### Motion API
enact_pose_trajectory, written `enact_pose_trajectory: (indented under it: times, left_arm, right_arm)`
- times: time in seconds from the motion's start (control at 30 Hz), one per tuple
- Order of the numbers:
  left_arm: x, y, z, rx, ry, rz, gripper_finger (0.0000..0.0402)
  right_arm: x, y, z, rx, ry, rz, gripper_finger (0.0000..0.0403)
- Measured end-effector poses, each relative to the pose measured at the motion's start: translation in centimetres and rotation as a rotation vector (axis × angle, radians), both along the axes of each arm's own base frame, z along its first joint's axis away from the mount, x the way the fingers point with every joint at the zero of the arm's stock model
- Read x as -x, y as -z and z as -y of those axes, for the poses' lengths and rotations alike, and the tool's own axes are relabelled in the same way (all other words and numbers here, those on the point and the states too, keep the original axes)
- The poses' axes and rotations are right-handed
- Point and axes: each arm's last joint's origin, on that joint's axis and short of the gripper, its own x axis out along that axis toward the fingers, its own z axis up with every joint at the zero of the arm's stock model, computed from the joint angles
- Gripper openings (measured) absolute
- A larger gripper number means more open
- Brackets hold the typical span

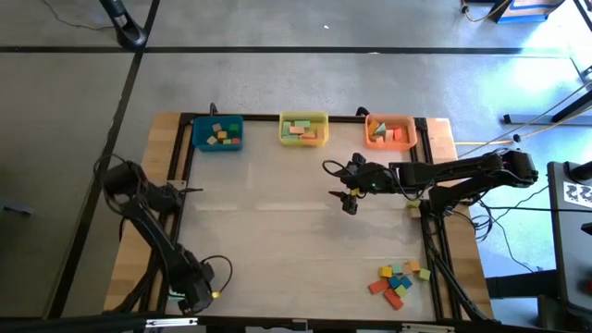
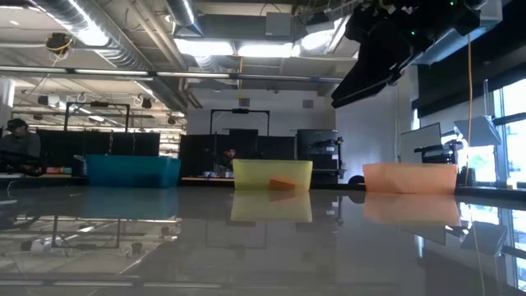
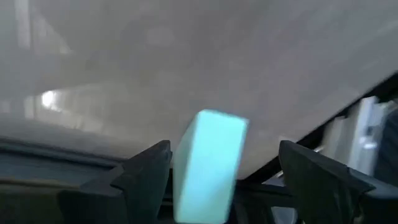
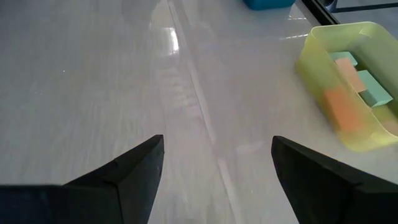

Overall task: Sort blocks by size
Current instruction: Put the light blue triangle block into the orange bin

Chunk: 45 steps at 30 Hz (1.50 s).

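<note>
A: Where are the blocks (image 1: 399, 279) being shown, and which arm is being placed nearer to them?

B: A loose pile of small blocks is being shown at the counter's (image 1: 277, 240) near right corner, with others already lying in the blue bin (image 1: 218, 133), the yellow bin (image 1: 303, 129) and the orange bin (image 1: 389, 131) lined along the far edge. The right gripper (image 1: 350, 187) is being held above the middle of the counter, close to the yellow bin, with its fingers (image 4: 124, 171) spread and nothing being carried between them. The pile is lying toward the near edge and to the right of those fingers, well apart from them.

A: And the left side?

B: The left gripper (image 3: 224, 168) is being kept at the counter's left edge, farther from the pile. Its fingers are standing wide, and a pale teal block (image 3: 208, 165) is being seen between them; whether it is being pinched cannot be told. The right arm is being judged the nearer one for the pile
</note>
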Motion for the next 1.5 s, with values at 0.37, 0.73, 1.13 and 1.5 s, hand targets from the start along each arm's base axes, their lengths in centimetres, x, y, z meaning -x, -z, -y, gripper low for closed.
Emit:
enact_pose_trajectory:
  times: [0.37,0.73,1.13,1.5]
  left_arm:
    - [1.1,1.2,0.8,-0.008,0.048,-0.089,0.0264]
    - [1.1,1.2,0.8,0.028,0.11,-0.086,0.0118]
    - [-1.0,-2.0,-0.7,0.099,0.02,0.062,0.0116]
    - [-4.7,-9.5,-9.1,-0.117,-0.056,0.729,0.0116]
  right_arm:
    - [0.0,0.1,0.0,0.021,-0.016,-0.013,0.0296]
    - [0.1,0.1,0.0,0.051,-0.021,-0.019,0.0296]
    - [0.0,0.0,0.0,0.058,-0.022,-0.013,0.0296]
    - [-0.9,-1.5,0.8,0.272,-0.11,0.114,0.0296]
